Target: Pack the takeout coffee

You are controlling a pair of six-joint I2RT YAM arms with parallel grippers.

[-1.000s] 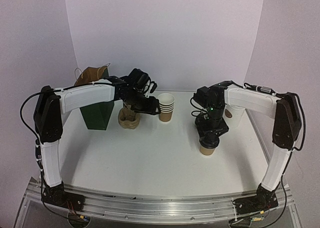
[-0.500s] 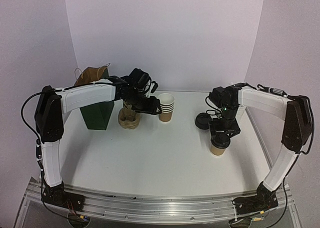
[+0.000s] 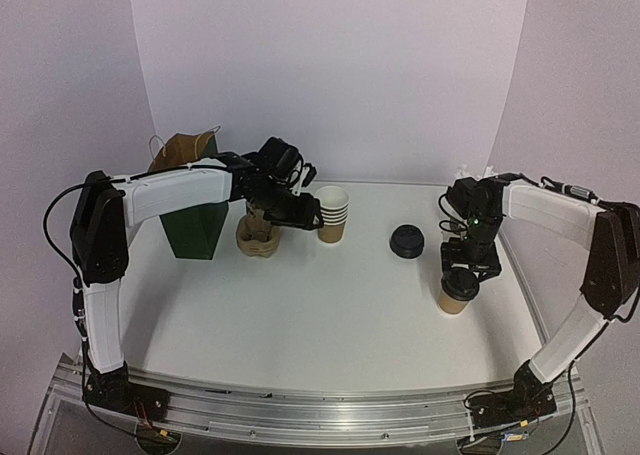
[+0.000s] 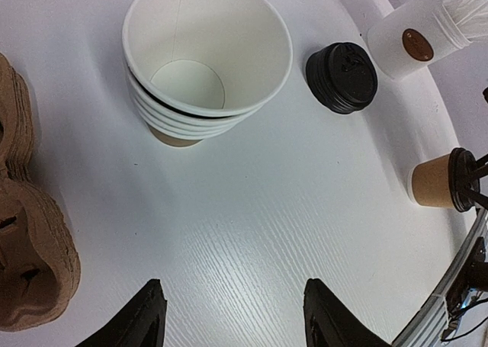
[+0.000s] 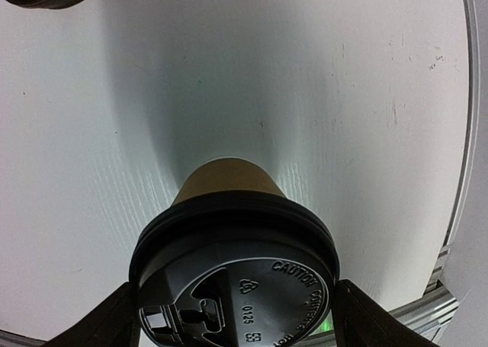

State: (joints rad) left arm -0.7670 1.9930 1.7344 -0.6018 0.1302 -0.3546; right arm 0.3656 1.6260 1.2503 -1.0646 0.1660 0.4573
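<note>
Two grippers are mine. From above, my right gripper [image 3: 463, 273] stands over the coffee [image 3: 456, 297] at the right side of the table [image 3: 300, 315]. A spare lid [image 3: 407, 241] lies just left of it. My left gripper [image 3: 300, 211] hovers well apart, between the carriers [image 3: 257, 237] and the cups [image 3: 332, 215].

At my left wrist, the left gripper [image 4: 232, 320] has its jaws well apart with only bare table between them. The cups [image 4: 206, 57] are ahead, the carriers [image 4: 27, 248] to the left, the spare lid [image 4: 341, 77] and a white cup [image 4: 415, 38] beyond, and the coffee [image 4: 435, 183] far right.

At my right wrist, the right gripper [image 5: 236, 320] is spread wide, its fingers [image 5: 122, 316] against both sides of the coffee [image 5: 232, 255] at its dome. I have hold of it.
</note>
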